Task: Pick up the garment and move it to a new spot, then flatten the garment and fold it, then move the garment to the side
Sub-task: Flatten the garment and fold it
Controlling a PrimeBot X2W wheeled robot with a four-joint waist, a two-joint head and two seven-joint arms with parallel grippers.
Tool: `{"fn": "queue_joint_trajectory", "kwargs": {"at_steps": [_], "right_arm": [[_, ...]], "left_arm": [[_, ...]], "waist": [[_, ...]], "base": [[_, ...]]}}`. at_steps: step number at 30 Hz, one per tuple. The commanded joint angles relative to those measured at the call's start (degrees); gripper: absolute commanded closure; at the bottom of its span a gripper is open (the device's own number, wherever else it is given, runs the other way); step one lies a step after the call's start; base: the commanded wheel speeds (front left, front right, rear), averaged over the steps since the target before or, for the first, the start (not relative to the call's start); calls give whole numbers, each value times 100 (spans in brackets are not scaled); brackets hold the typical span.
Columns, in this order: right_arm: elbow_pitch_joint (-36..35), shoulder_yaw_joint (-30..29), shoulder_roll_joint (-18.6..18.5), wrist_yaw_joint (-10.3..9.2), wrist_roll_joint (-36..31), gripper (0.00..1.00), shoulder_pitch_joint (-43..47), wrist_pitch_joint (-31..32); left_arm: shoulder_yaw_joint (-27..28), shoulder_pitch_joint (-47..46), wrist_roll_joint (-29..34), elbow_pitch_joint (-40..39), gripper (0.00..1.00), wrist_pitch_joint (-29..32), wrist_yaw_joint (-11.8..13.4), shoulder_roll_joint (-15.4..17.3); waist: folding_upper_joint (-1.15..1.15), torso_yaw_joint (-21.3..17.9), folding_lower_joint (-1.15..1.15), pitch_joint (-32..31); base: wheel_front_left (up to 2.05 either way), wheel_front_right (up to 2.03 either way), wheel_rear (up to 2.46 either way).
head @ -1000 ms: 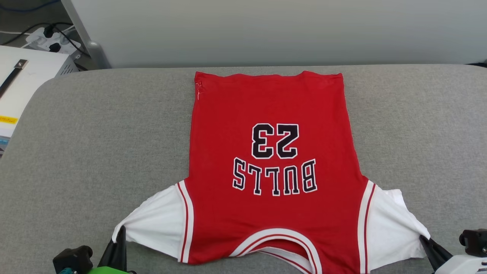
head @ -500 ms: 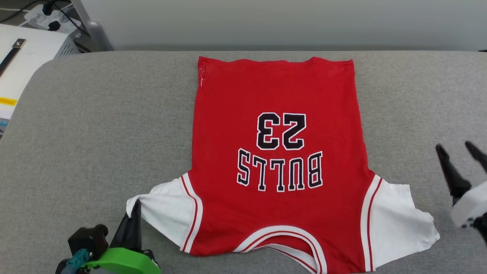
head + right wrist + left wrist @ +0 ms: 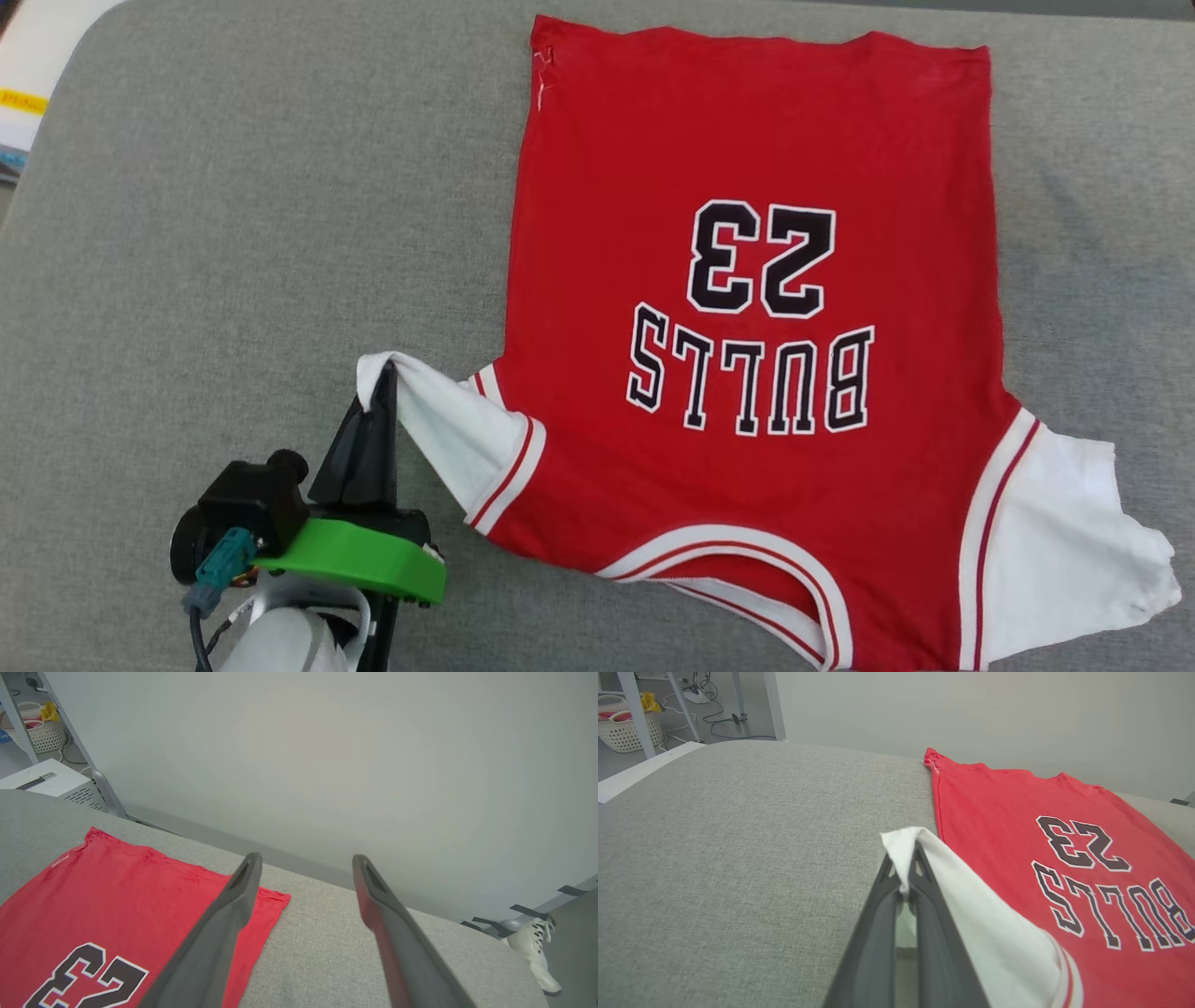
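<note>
Grey padding [image 3: 233,233] carries the garment [image 3: 747,121], red, white-sleeved, black numerals [image 3: 761,257] up.

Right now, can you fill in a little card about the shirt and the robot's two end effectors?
Garment: red short-sleeved jersey T-shirt with white sleeves, print side up
Lying on: grey fabric surface
Left end effector: shut, pinching the near white sleeve, its tip raised
Right end effector: open, holding nothing
Other white sleeve: lying flat, free
</note>
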Motion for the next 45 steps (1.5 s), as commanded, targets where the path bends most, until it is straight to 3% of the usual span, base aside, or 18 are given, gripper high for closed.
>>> {"fn": "queue_joint_trajectory", "kwargs": {"at_steps": [1, 8, 15, 23, 24, 25, 34, 38, 45], "right_arm": [[689, 391, -72, -5, 301, 0, -839, 1122], [2020, 978, -156, -5, 374, 0, -2306, 2940], [2603, 1077, -101, -5, 98, 0, -2619, 3012], [3052, 1309, -6, -5, 138, 0, -2238, 2957], [3075, 1331, -25, -5, 154, 89, -2205, 2938], [3086, 1350, -43, -5, 171, 100, -2184, 2921], [2722, 1617, -213, -5, 605, 100, -2212, 1846], [2253, 2041, -565, -5, 957, 100, -1935, 1421], [976, 2570, -1498, -5, 1769, 100, -755, 695]], "left_arm": [[-38, -267, 129, -72, 100, -30, -102, -86], [-70, -673, 360, -252, 100, -39, -278, -330], [-6, -837, 556, -389, 100, -40, -423, -536], [155, -854, 733, -352, 100, -41, -581, -762], [179, -853, 751, -335, 100, -41, -605, -788], [200, -852, 765, -321, 100, -41, -625, -808], [511, -596, 904, -10, 100, -41, -792, -938], [629, -395, 935, 115, 100, -41, -810, -921], [859, 33, 916, 255, 100, -41, -777, -844]], "waist": [[0, 485, 0, 704], [0, 795, 0, 1372], [0, 972, 0, 1756], [0, 1002, 0, 1884], [0, 1000, 0, 1868], [0, 996, 0, 1848], [0, 749, 0, 1123], [0, 613, 0, 733], [0, 305, 0, 140]], "base": [[0, 0, 0], [0, 0, 0], [0, 0, 0], [0, 0, 0], [0, 0, 0], [0, 0, 0], [0, 0, 0], [0, 0, 0], [0, 0, 0]]}}
